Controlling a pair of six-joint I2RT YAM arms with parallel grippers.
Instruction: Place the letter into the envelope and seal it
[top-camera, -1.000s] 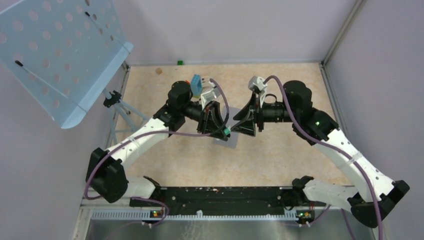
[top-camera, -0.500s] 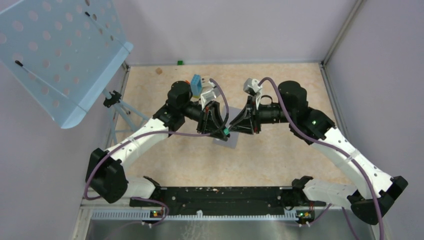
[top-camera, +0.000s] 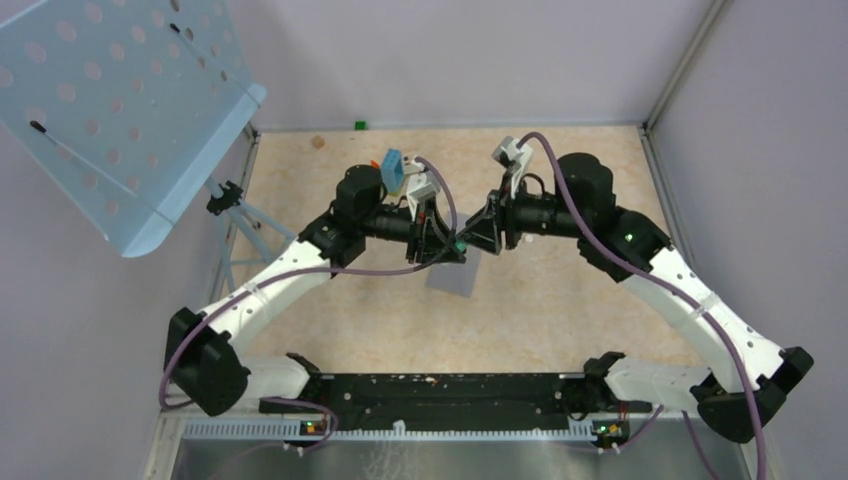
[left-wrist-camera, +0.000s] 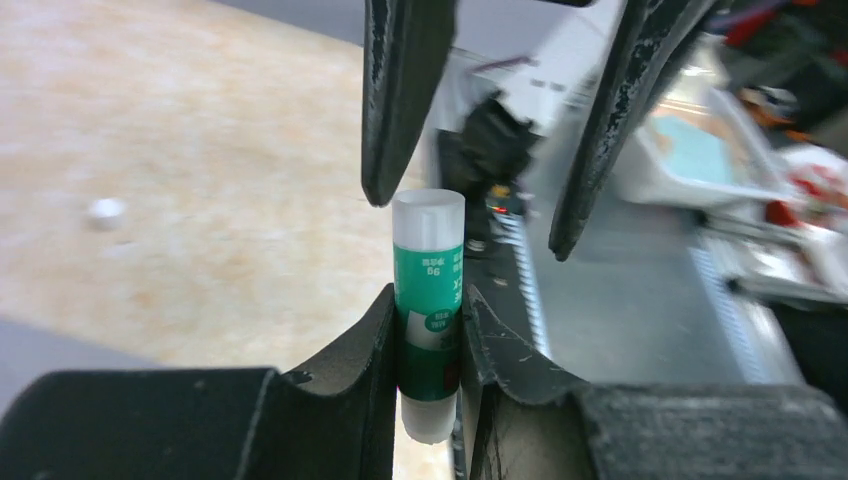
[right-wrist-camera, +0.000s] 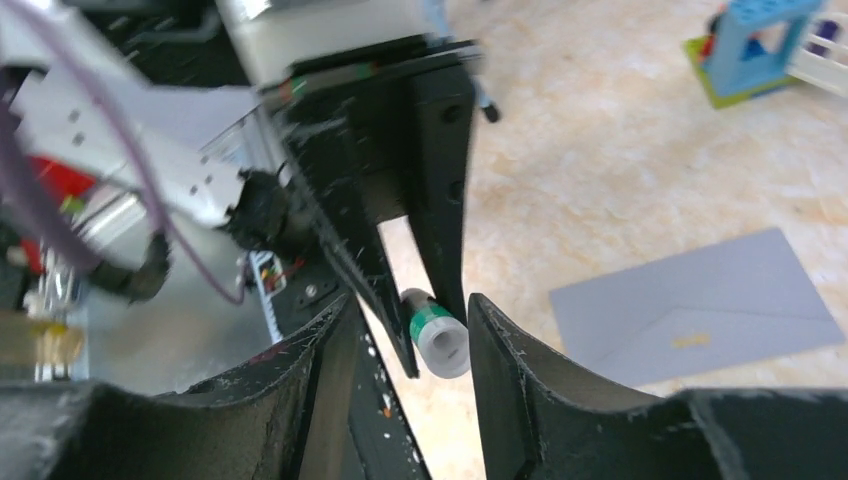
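Left wrist view: my left gripper is clamped on the glue stick. The right gripper has its jaws apart astride the cap end. If I close off-centre, the stick may twist loose and drop toward the grey envelope, which lies flat on the table. I cannot see the letter.

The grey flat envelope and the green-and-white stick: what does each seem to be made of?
Grey flat envelope: apparently paper, matte; thin, with crisp fold lines. Green-and-white glue stick: probably plastic, smooth; slight sheen, translucent white cap, printed label.
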